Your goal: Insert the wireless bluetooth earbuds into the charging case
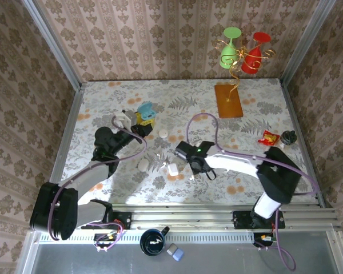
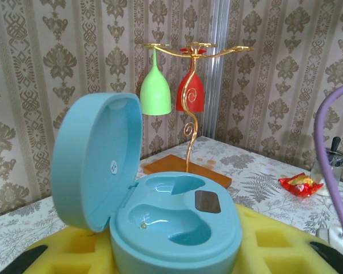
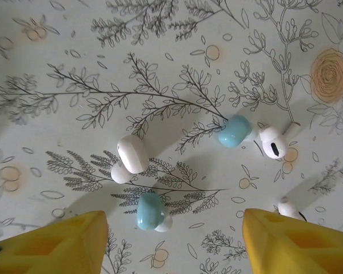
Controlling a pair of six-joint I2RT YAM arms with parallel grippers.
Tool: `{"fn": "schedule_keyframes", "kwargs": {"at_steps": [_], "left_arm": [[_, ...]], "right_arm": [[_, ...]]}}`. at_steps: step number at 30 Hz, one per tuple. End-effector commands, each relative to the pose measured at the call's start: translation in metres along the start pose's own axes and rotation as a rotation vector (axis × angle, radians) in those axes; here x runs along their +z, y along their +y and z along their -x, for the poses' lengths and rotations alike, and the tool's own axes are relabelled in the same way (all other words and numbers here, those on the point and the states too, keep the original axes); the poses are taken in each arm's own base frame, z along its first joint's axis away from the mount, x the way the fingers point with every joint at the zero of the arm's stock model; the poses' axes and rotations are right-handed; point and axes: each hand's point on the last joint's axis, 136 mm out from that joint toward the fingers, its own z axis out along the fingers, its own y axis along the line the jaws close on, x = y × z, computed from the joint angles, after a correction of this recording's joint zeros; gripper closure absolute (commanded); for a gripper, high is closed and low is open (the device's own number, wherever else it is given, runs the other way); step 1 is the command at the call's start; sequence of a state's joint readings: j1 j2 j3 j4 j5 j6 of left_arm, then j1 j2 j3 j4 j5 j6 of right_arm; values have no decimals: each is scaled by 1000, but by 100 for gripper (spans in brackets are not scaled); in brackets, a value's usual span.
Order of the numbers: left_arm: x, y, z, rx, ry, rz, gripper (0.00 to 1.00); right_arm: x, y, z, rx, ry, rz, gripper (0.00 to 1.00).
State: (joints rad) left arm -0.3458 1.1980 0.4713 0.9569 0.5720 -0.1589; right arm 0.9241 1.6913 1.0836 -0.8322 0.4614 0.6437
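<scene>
In the left wrist view my left gripper [image 2: 177,254] is shut on the light blue charging case [image 2: 177,220], its yellow pads [image 2: 63,251] pressed to both sides. The lid stands open on the left and both wells are empty. From above, the case [image 1: 144,108] sits at the tip of the left gripper [image 1: 140,121]. My right gripper [image 3: 174,245] hangs open over the table, with nothing between its yellow fingers [image 3: 297,245]. Below it lie several earbuds: a blue one [image 3: 150,210] nearest, a white one [image 3: 131,154], another blue one [image 3: 234,131] and a white one [image 3: 272,141].
White oval cases [image 1: 163,132] [image 1: 143,164] lie between the arms. A gold stand with green and red glasses [image 1: 240,51] rises from an orange base [image 1: 227,100] at the back. A red wrapper [image 1: 268,137] and a black object [image 1: 288,137] lie at right.
</scene>
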Motion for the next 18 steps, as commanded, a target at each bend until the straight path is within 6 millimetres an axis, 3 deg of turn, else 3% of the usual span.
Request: {"fn": "schedule_keyframes", "kwargs": {"at_steps": [1, 9, 18], "left_arm": [[-1, 2, 23, 20, -60, -13, 75], [-7, 15, 28, -5, -89, 17, 75], [-8, 12, 28, -7, -92, 3, 75]], "right_arm": [[0, -18, -6, -16, 27, -212, 40], [13, 9, -10, -61, 66, -281, 57], [23, 4, -23, -74, 111, -299, 67]]}}
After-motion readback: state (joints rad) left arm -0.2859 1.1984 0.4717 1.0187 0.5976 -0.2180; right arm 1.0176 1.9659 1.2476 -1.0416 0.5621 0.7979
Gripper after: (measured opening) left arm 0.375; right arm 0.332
